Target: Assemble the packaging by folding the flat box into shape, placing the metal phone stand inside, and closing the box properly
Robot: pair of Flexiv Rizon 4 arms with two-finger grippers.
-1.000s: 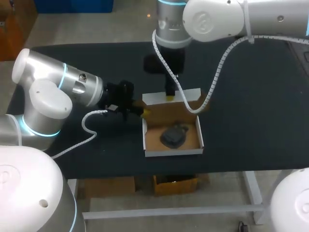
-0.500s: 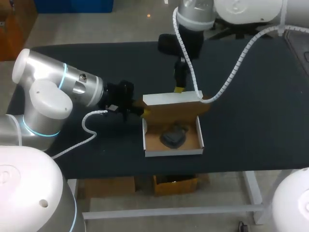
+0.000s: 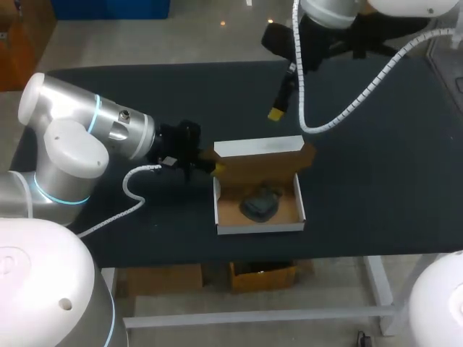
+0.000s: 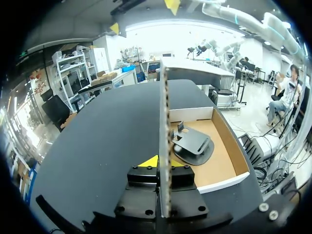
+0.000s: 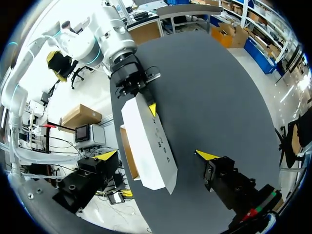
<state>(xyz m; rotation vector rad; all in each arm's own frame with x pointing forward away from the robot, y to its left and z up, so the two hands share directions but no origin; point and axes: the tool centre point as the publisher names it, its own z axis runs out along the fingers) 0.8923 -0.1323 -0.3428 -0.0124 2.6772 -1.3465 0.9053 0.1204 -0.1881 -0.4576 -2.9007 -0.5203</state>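
The cardboard box (image 3: 258,217) sits near the table's front edge, brown inside, with its white lid (image 3: 259,147) standing up at the back. The dark metal phone stand (image 3: 260,204) lies inside it. My left gripper (image 3: 207,165) is at the box's left rear corner, shut on the left end of the upright lid, seen edge-on between its fingers; in front of the lid lies the phone stand (image 4: 191,145). My right gripper (image 3: 276,113) hangs open above and behind the lid, touching nothing. From the right wrist, the right gripper (image 5: 157,155) has its tips wide apart above the lid (image 5: 148,141).
The black table (image 3: 376,159) is bare to the right of the box and behind it. My left arm's wrist (image 5: 127,73) lies low over the table at the box's left side.
My right gripper has opened, let go of the lid and risen back and to the right, away from the box. The lid stays upright. My left arm has not moved.
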